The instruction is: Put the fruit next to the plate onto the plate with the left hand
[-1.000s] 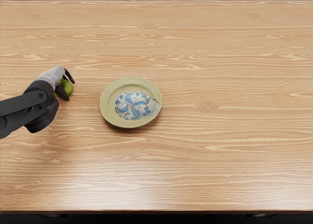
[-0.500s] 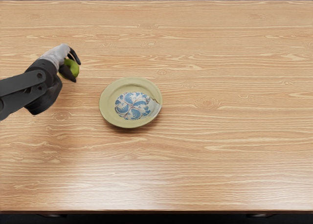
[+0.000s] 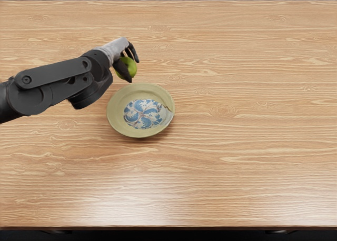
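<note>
Gripping the green fruit [image 3: 129,67] in my left hand [image 3: 121,54], I am seeing it just beyond the far-left rim of the plate [image 3: 112,112], over bare wood rather than over the dish. The dark fingers [image 3: 124,71] are curling around the fruit, pinching it from its far side and its left side, so that only its right part is showing. My left arm [image 3: 52,86] is coming in from the left edge, its bulky wrist lying just left of the plate. The plate, olive-rimmed with a blue and white pattern in its middle, is sitting flat on the wooden table [image 3: 237,162], left of centre.
</note>
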Tool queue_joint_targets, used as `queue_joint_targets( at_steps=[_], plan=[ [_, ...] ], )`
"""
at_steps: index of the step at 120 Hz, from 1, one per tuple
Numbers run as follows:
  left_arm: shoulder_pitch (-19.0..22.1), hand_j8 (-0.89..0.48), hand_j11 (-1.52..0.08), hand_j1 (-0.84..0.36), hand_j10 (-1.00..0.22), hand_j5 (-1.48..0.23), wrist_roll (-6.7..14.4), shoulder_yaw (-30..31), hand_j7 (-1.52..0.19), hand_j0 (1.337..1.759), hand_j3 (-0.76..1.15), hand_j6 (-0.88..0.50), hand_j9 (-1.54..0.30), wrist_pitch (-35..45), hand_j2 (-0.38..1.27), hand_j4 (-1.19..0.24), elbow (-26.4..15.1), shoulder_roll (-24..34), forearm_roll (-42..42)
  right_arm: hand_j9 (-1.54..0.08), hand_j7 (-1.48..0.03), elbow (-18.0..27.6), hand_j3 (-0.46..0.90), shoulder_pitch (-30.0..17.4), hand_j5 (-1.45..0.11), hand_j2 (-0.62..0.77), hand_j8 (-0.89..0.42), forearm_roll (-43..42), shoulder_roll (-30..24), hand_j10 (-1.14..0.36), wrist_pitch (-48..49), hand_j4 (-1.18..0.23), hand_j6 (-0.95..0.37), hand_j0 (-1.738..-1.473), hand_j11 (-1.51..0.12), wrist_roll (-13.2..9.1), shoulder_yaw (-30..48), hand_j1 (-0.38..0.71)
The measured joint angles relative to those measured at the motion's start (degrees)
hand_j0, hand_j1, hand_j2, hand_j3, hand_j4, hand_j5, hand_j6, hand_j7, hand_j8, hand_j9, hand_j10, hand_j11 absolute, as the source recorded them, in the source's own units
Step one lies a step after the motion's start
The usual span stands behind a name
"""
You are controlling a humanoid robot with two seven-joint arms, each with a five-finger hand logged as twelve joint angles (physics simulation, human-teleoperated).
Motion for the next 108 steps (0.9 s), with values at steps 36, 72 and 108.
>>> queue_joint_targets(
  at_steps=[36, 72, 108],
  plan=[
    [0.0, -0.26, -0.97, -0.22, -0.44, -1.03, 0.1, 0.1, -0.99, 1.65, 0.0, -0.35, -0.99, -0.4, 0.16, -0.67, -0.6, -4.3, -1.0, 0.0, 0.0, 0.0, 0.0, 0.0, 0.0, 0.0, 0.0, 0.0, 0.0, 0.0, 0.1, 0.0, 0.0, -1.658, 0.0, 0.0, 0.0, -0.35],
    [-0.7, -0.29, -0.99, -0.26, -0.45, -1.04, 0.1, 0.0, -1.0, 1.652, 0.0, -0.41, -1.0, 0.3, 0.39, -0.7, -10.2, 0.8, -5.1, 0.0, 0.0, 0.1, 0.0, 0.1, 0.0, 0.0, 0.0, 0.0, 0.0, 0.0, 0.0, 0.0, 0.0, -1.658, 0.0, 0.0, 0.0, -0.35],
    [1.1, -0.37, -1.02, -0.28, -0.51, -1.09, 0.1, 0.6, -1.04, 1.655, 0.0, -0.51, -1.03, 2.2, 0.64, -0.73, -15.7, 0.9, -9.5, 0.0, 0.0, 0.1, 0.0, 0.3, 0.0, 0.0, 0.0, 0.0, 0.0, 0.0, 0.0, 0.0, 0.0, -1.658, 0.0, 0.0, 0.0, -0.35]
  ],
)
